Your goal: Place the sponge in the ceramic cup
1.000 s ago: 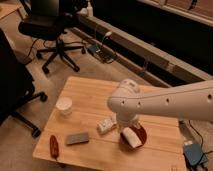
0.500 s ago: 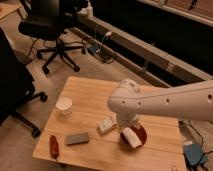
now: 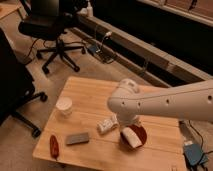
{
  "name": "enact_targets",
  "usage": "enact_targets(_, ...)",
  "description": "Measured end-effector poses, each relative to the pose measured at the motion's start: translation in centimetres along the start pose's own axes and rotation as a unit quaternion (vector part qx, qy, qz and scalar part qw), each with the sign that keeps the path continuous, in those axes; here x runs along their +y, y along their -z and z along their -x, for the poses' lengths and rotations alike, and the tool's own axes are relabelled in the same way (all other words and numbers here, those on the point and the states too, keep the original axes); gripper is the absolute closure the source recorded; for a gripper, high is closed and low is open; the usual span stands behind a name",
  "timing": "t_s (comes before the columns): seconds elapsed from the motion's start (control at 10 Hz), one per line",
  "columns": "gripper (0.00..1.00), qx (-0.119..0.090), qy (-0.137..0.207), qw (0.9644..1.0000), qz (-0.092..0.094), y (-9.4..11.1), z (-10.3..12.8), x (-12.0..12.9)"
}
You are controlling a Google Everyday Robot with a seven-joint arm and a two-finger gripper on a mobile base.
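Observation:
The grey sponge lies flat on the wooden table, near its front left. Further back and to the left stands the white ceramic cup, upright and apart from the sponge. My white arm reaches in from the right and bends down over the table's right half. Its gripper hangs low over a red bowl, well to the right of the sponge, open and holding nothing.
A white packet lies between the sponge and the bowl. A red oblong object sits at the front left corner. Black office chairs stand behind and left of the table. A blue object lies on the floor at right.

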Motion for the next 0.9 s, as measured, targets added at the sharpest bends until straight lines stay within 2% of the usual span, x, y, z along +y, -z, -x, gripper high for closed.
enact_targets(0.3, 0.35, -0.033, 0.023, 0.9991, -0.013, -0.4, 0.3, -0.9)
enact_targets(0.4, 0.35, -0.036, 0.029, 0.9988, -0.012, -0.7, -0.1, -0.9)
enact_targets(0.9, 0.35, -0.023, 0.062, 0.9978, -0.002, -3.0, -1.4, 0.2)
